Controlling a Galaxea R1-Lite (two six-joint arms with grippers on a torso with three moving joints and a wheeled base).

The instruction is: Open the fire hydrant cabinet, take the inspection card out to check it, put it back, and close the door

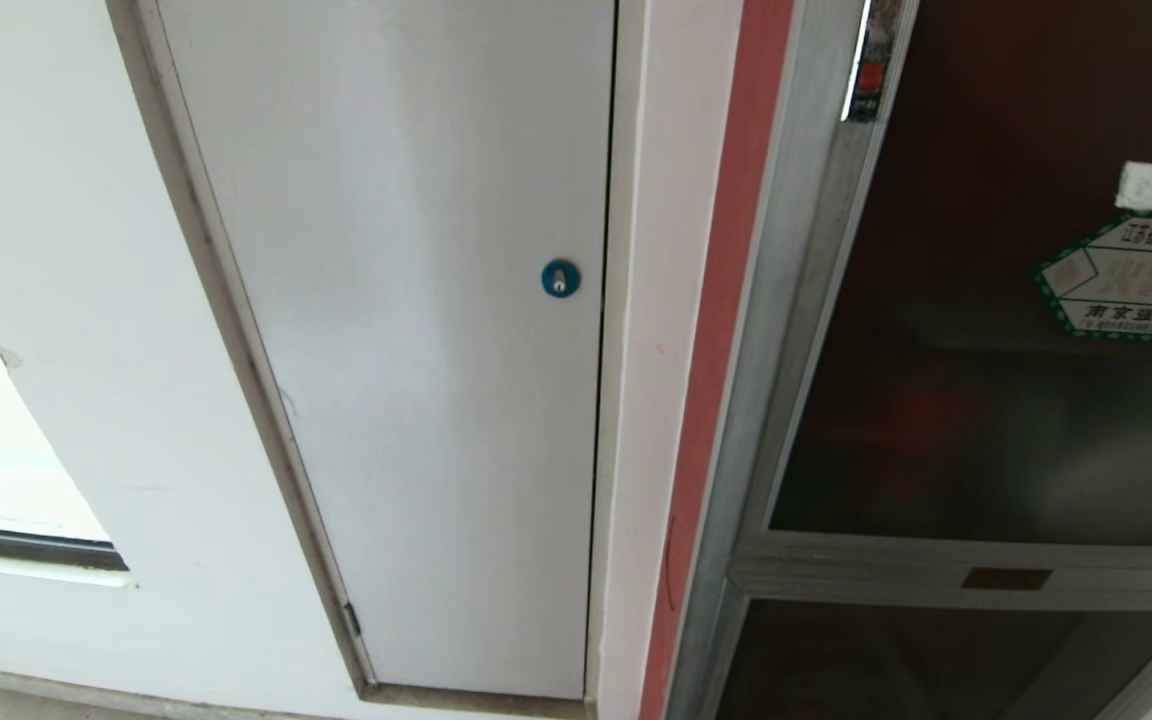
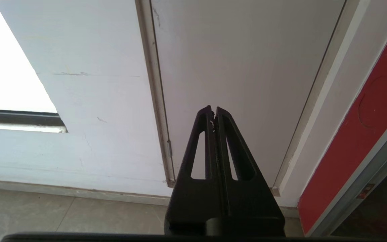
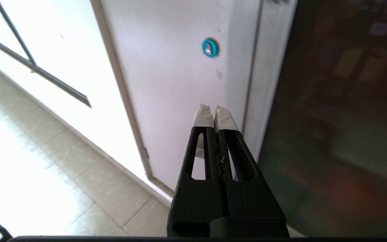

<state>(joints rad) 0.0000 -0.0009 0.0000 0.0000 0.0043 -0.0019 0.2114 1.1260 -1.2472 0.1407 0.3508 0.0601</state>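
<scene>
Closed right gripper (image 3: pixel 214 116) nears the rigid, fragile glass door (image 1: pixel 1016 330), likely best pulled by its small red latch (image 1: pixel 870 76); left gripper (image 2: pixel 213 114) also closed.

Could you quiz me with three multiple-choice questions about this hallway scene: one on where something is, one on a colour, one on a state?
1. Where is the hexagonal sticker?
A. on the white panel
B. on the door's dark glass
C. on the floor

2. What colour is the round lock on the white panel?
A. blue
B. yellow
C. black

3. How is the door of the fire hydrant cabinet?
A. wide open
B. removed
C. closed

Answers:
1. B, it sits on the tinted pane at the head view's right.
2. A, a blue ring surrounds the keyhole.
3. C, the pane lies flush in its silver frame.
</scene>
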